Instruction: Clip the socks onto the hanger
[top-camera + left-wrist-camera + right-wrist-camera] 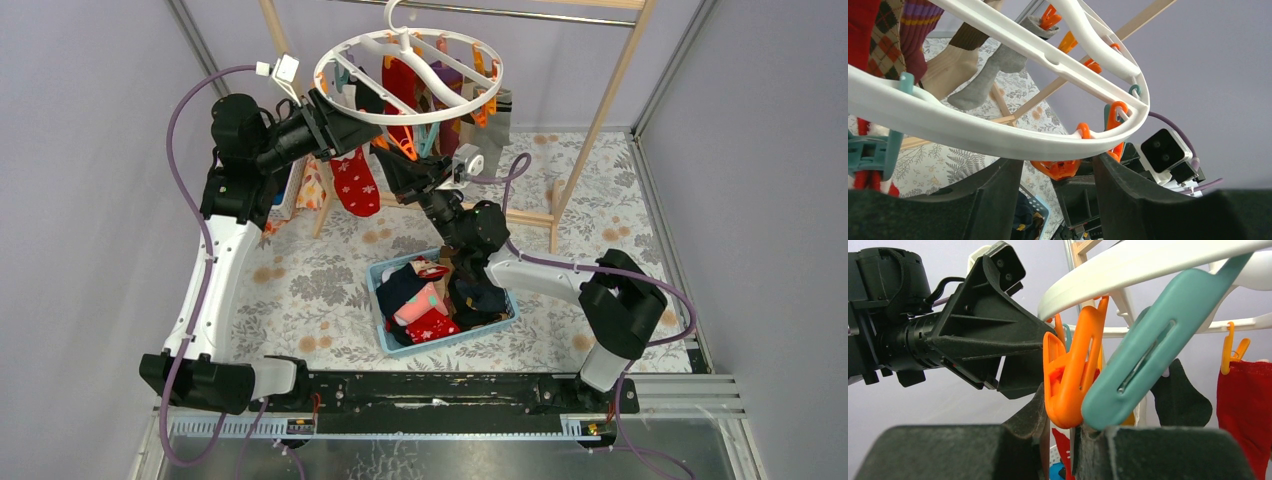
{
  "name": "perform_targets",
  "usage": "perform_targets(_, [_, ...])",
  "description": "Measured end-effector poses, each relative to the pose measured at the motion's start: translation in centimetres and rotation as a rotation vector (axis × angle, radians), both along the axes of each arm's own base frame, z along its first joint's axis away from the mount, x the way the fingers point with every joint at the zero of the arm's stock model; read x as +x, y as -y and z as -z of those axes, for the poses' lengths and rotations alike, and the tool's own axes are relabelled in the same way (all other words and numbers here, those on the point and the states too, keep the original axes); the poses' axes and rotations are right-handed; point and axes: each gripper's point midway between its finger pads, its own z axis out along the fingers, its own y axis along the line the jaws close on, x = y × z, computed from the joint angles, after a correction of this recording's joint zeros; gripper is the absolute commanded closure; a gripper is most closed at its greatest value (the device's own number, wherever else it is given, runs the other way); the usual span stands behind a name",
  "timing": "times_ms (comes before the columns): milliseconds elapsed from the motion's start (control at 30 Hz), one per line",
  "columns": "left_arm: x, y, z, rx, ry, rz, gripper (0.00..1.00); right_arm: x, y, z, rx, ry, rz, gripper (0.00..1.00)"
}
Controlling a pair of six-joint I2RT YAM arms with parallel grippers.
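The hanger (322, 62), a white ring with orange and teal clips, hangs at the back; its rim (973, 135) crosses the left wrist view. My left gripper (372, 128) is open under the rim, one finger on each side of an orange clip (1060, 169) and clear of it. My right gripper (1071, 422) is nearly shut, and the lower end of that orange clip (1070, 385) sits between its tips, beside a teal clip (1153, 355). A red sock with white patterns (355, 185) hangs below the left gripper. Several socks (400, 90) hang clipped on the far side.
A blue basket (450, 338) holding several loose socks (425, 305) stands on the floral cloth between the arms. The wooden rail frame (600, 110) that carries the hanger rises behind and to the right. The two grippers are almost touching under the ring.
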Motion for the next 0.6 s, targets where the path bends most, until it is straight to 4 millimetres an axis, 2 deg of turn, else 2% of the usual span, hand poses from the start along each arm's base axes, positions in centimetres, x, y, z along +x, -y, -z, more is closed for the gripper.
perform_targets(133, [0.3,0.0,0.2,-0.001,-0.007,-0.002,0.63,0.2,-0.2,0.2,-0.014,-0.004,0.008,0.99])
perform_targets(200, [0.4,0.1,0.3,-0.004,-0.01,0.0,0.72,0.3,-0.3,0.1,-0.022,-0.003,0.013,0.92])
perform_targets(333, [0.5,0.0,0.3,0.0,-0.005,-0.002,0.85,0.5,-0.5,0.5,-0.042,-0.01,0.018,0.67])
perform_targets(433, [0.5,0.0,0.3,0.003,-0.002,-0.002,0.89,0.4,-0.6,0.8,-0.049,-0.013,0.024,0.46])
perform_targets(467, [0.5,0.0,0.3,0.005,0.0,-0.001,0.89,0.5,-0.6,1.0,-0.055,-0.02,0.027,0.35])
perform_targets(533, [0.6,0.0,0.3,0.008,0.004,-0.001,0.9,0.5,-0.4,2.0,-0.075,-0.042,0.042,0.03])
perform_targets(600, [0.6,0.0,0.3,0.011,0.007,-0.001,0.91,0.4,0.2,3.3,-0.097,-0.072,0.058,0.0])
